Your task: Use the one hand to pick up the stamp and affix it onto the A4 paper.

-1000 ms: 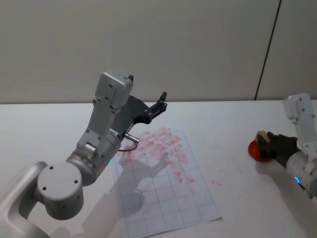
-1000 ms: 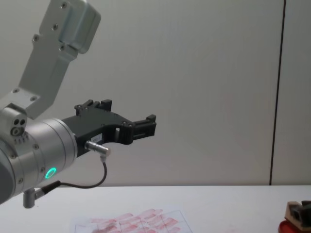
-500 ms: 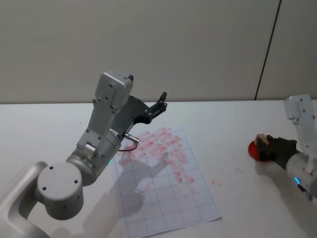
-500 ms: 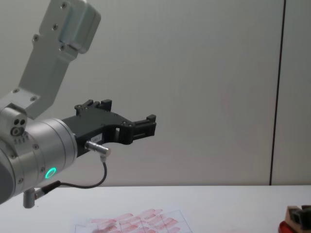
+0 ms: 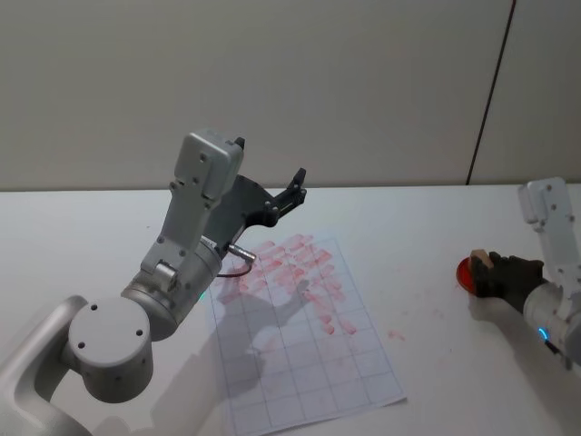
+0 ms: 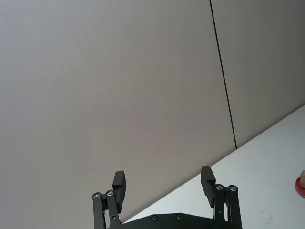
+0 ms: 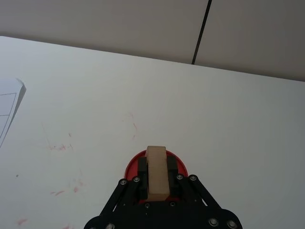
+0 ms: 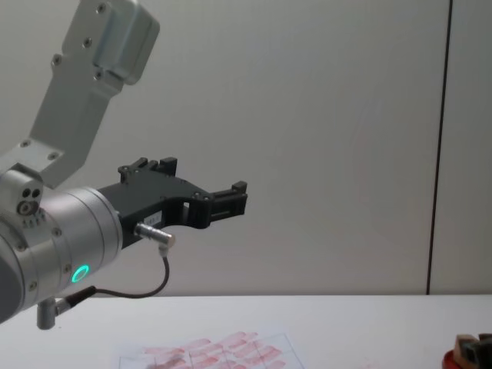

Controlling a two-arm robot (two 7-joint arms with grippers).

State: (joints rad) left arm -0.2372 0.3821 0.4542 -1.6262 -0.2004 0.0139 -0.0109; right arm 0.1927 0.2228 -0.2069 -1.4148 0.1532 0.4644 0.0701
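Right gripper (image 5: pixel 497 273) is at the right edge of the table (image 5: pixel 418 213), fingers clamped on the stamp (image 5: pixel 479 262) from 2 sides. The stamp is held over the red ink pad (image 5: pixel 464 272), well apart from the A4 paper (image 5: pixel 313 363), which lies left of centre. I can't tell if the stamp face is touching the pad or just off it. Left gripper (image 5: pixel 292 188) hangs raised above the far left part of the paper, fingers apart, holding nothing. My read: this is the inking step, and the carry to the paper is not yet begun. Risks from here: 1) the block is narrow and part of it stands proud of the fingers, so a hard or tilted press could rock it and give a half print. 2) The left arm (image 5: pixel 182 263) overhangs the far left of the sheet, so a target there risks a clash between the 2 arms. I'd aim for the blank cells on the near half, which also avoids overprinting the red marks (image 5: pixel 300 268) packed on the far half. 3) I see nothing pinning the sheet, so a wet stamp face could lift or drag it on the way up. 4) Faint pink smears (image 5: pixel 396 334) on the table between pad and paper suggest a low carry drags ink, so I'd lift clear first.
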